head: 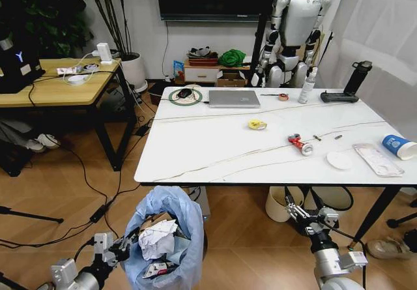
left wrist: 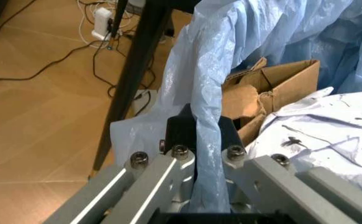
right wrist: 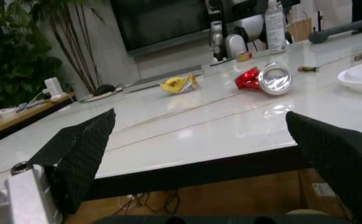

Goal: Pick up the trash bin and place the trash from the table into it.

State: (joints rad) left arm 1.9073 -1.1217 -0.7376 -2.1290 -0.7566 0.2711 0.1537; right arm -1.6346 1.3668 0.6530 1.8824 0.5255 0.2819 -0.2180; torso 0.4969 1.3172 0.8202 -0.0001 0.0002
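Observation:
The trash bin, lined with a crinkled light-blue bag, stands off the table's front left corner. My left gripper is shut on its left rim; the left wrist view shows the fingers pinching the blue liner, with cardboard and white tissue inside. On the white marble table lie a crumpled yellow wrapper, a red-white can, a white disc, a pale wrapper and a blue cup. My right gripper is open below the table's front edge, facing the can.
A laptop, a white bottle, a black flask and a ring with a mouse sit at the table's far side. A wooden desk stands left, with cables across the floor. A cream round bin sits under the table.

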